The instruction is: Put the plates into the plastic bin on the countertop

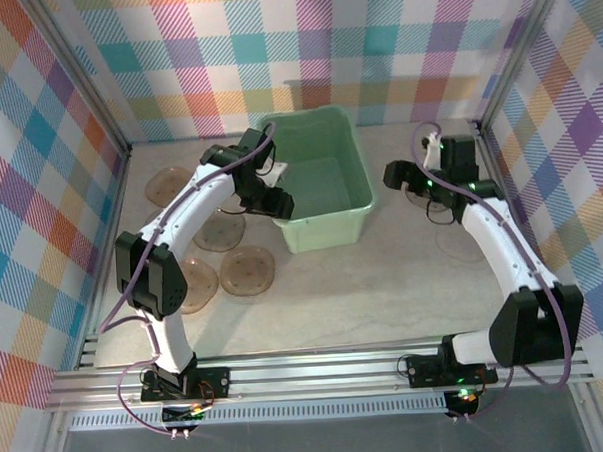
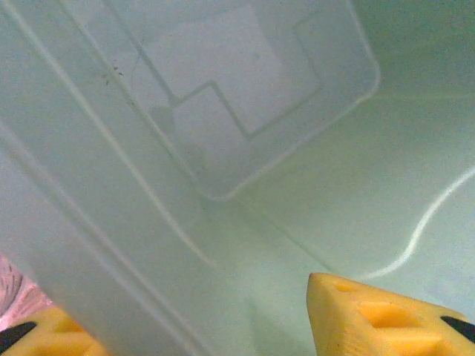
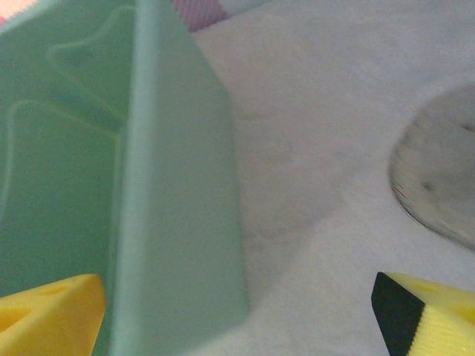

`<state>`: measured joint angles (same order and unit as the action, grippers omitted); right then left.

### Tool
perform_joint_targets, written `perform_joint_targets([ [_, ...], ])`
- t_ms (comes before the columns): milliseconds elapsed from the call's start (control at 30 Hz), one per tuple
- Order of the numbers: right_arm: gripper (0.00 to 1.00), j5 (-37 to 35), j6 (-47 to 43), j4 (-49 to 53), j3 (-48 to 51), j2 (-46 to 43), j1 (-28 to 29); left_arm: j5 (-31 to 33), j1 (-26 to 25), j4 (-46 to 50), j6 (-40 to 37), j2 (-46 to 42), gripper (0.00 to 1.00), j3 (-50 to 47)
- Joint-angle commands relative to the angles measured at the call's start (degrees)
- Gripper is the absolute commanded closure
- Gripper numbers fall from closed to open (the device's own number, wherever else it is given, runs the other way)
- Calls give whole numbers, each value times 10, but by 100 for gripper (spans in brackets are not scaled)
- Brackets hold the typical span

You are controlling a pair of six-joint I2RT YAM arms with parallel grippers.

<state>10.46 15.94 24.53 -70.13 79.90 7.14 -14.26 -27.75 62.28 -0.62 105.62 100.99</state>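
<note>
The plastic bin (image 1: 323, 135) is a mint-green tub standing on the countertop (image 1: 384, 282). My left gripper (image 1: 278, 203) is at its front left corner. In the left wrist view the bin's wall (image 2: 111, 245) runs between the yellow fingers (image 2: 386, 319), one inside and one outside, and the gripper (image 2: 185, 304) is part open around it. My right gripper (image 1: 397, 176) is open at the bin's right side, its jaws standing wide on either side of the wall (image 3: 178, 222). Smoky-brown plates (image 1: 248, 269) lie on the countertop left of the bin, and another plate (image 3: 438, 178) lies to the right.
Plaid walls (image 1: 39, 177) close in the left, back and right sides. An aluminium rail (image 1: 318, 370) runs along the near edge by the arm bases. Bare countertop lies in front of the bin.
</note>
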Motion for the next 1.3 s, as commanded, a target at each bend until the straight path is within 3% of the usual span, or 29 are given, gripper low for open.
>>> perform_joint_targets([
  [0,7,17,-28,25,-58,40,29,-24,-17,38,-20,-37,46,-20],
  [300,7,4,-27,38,-95,92,50,-38,-33,49,-23,-59,44,-30],
  [500,9,-29,-36,64,-123,130,67,-3,-33,37,-20,-57,25,-23],
  [633,11,-68,-55,85,-139,146,92,36,-33,13,-7,-68,19,-22],
  [767,15,-106,-49,99,-139,146,104,80,-28,-23,11,-79,17,-27],
  [1100,20,-214,-31,163,-101,94,130,92,-16,-99,52,-72,16,-18],
  [1267,22,-246,-14,187,-72,55,132,165,-4,-136,98,-94,16,-21],
])
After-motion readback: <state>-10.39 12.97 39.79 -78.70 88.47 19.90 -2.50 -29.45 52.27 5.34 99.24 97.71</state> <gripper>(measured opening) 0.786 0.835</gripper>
